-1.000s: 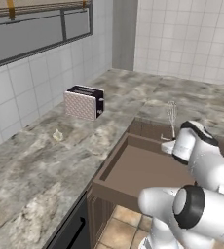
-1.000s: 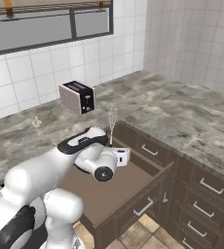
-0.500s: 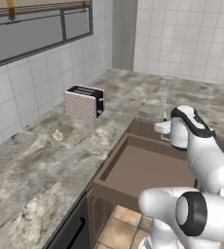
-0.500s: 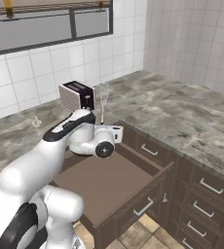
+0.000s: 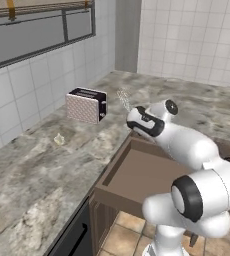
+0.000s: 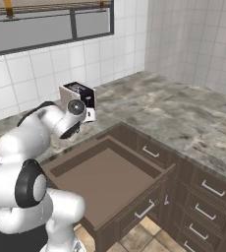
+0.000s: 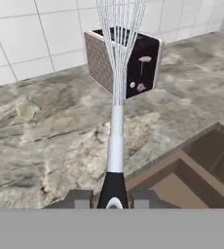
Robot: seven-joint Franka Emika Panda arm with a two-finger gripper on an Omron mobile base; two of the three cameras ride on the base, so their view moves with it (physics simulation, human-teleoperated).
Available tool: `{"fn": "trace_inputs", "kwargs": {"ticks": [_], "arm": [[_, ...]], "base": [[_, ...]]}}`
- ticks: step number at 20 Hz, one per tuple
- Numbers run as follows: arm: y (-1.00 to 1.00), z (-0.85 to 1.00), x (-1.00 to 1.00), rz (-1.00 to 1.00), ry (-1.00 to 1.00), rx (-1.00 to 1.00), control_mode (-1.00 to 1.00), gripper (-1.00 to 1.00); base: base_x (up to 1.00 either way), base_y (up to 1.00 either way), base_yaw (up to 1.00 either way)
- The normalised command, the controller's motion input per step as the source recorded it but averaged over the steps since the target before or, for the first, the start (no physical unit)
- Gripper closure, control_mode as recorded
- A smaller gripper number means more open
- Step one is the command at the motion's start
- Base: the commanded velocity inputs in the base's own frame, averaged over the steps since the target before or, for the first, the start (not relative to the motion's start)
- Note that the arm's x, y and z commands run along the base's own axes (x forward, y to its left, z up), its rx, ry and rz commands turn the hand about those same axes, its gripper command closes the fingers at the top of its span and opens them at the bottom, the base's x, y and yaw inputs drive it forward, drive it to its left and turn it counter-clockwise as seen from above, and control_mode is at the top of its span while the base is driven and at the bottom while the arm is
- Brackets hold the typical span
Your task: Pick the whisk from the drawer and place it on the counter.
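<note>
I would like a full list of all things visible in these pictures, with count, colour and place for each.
whisk: one, silver wire head, dark handle, held in the gripper above the counter's edge, pointing toward the toaster.
toaster: one, pale pink and black, on the counter near the tiled wall.
small lump: one, pale beige, on the counter left of the toaster.
drawer: one, brown, pulled open, nothing inside.
counter: one, grey-beige marble, L-shaped.
drawer fronts: several, brown with silver handles, below the counter.
gripper: one, dark fingertips, closed on the whisk's handle.

The white arm bends forward and to its left, its hand [image 7: 114,198] raised and closed on the whisk's [image 7: 117,97] dark handle, both fingertips [image 7: 80,198] pressing its sides.
</note>
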Motion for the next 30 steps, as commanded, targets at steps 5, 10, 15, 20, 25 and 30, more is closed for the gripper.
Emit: {"fn": "trace_inputs", "kwargs": {"ticks": [5,10,15,20,25,30], "arm": [[1.0,-0.41,0.12,0.22,0.5,-0.22,-1.0,1.0],[0.57,-1.0,0.08,0.09,0.28,-0.18,-1.0,1.0],[0.54,-0.96,0.52,0.04,0.07,-0.18,-1.0,1.0],[0.53,-0.82,0.69,0.06,0.0,-0.16,-1.0,1.0],[0.51,-0.41,0.7,0.05,-0.12,-0.12,-1.0,-1.0],[0.29,0.15,0.5,0.04,-0.2,-0.02,-1.0,-1.0]], "base": [[0.0,0.0,0.0],[0.0,0.0,0.0],[0.0,0.0,0.0],[0.0,0.0,0.0],[0.0,0.0,0.0],[0.0,0.0,0.0]]}}
